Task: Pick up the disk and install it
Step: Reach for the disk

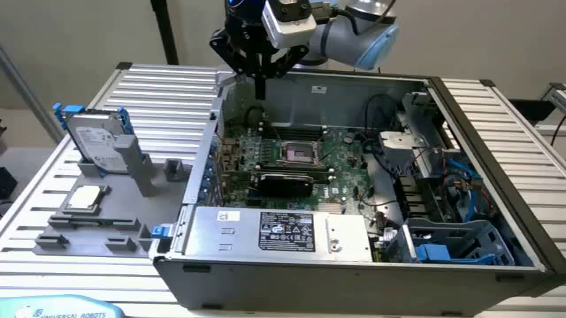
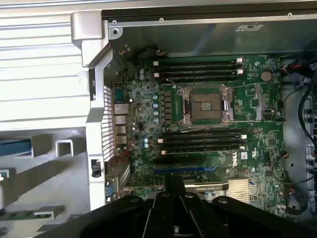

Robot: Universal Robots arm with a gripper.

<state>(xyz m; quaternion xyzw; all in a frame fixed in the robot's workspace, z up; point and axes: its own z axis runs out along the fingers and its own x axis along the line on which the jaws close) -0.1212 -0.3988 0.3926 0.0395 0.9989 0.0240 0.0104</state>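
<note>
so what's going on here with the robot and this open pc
One robot arm hangs over the open computer case, its fingers shut and empty above the motherboard. The disk stands upright in a grey holder outside the case, on the exterior view's left, not yet picked up.

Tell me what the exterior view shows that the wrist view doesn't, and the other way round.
The exterior view adds the disk standing upright in a grey holder outside the case, the silver box with a black label, and a blue drive cage. The wrist view adds the Dell mark on the board. Both share the board, its socket and the gripper, jaws shut and holding nothing, above the board.
</note>
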